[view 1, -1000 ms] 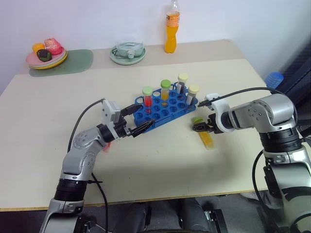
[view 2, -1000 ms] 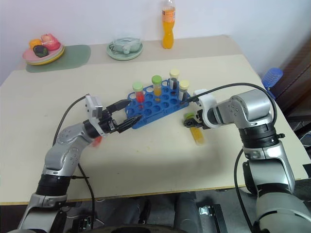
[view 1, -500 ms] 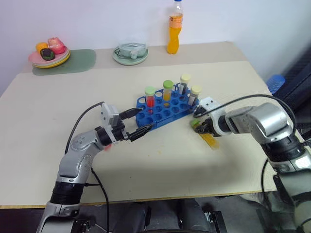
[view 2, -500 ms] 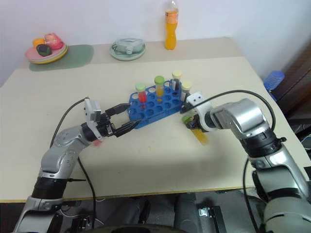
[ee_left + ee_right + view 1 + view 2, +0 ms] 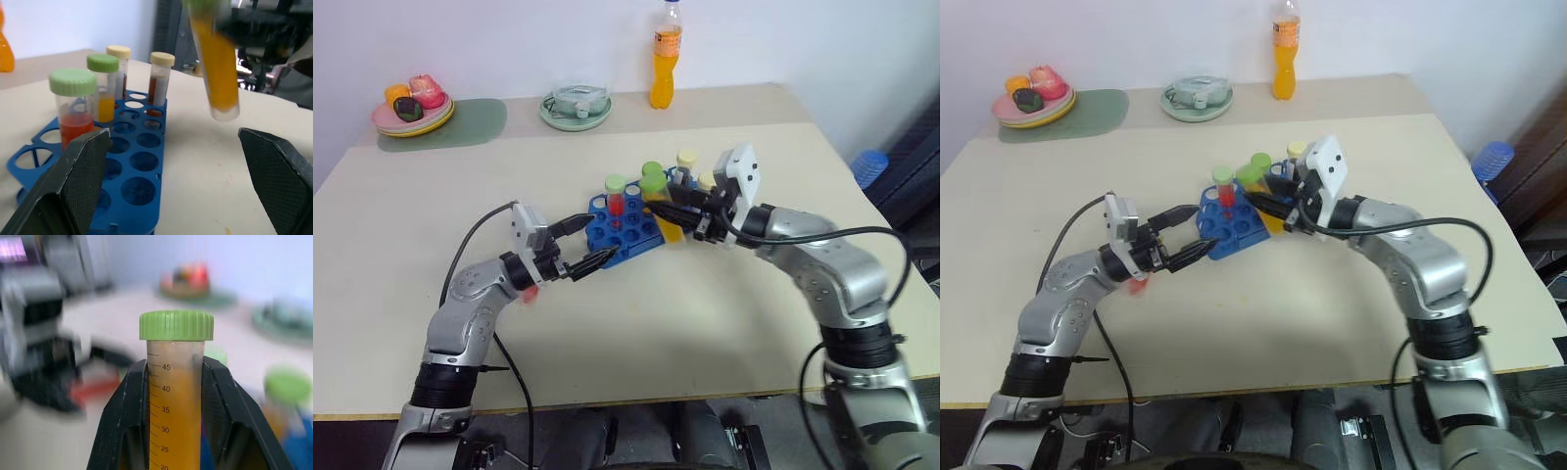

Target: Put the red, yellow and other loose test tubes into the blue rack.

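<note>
The right gripper (image 5: 175, 396) clamps a yellow tube (image 5: 661, 208) with a green cap, holding it in the air just above the blue rack (image 5: 625, 227) near the table's (image 5: 705, 323) middle. The left gripper (image 5: 590, 245) hangs wide open and empty at the rack's near-left end. Four tubes stand in the rack.

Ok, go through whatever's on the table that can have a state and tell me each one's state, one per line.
Right gripper: shut on the yellow tube.
Yellow tube: capped, held above the blue rack.
Left gripper: open, holding nothing, beside the rack.
Blue rack: four capped tubes standing in it, most holes free.
Soda bottle: upright, partly full.
</note>
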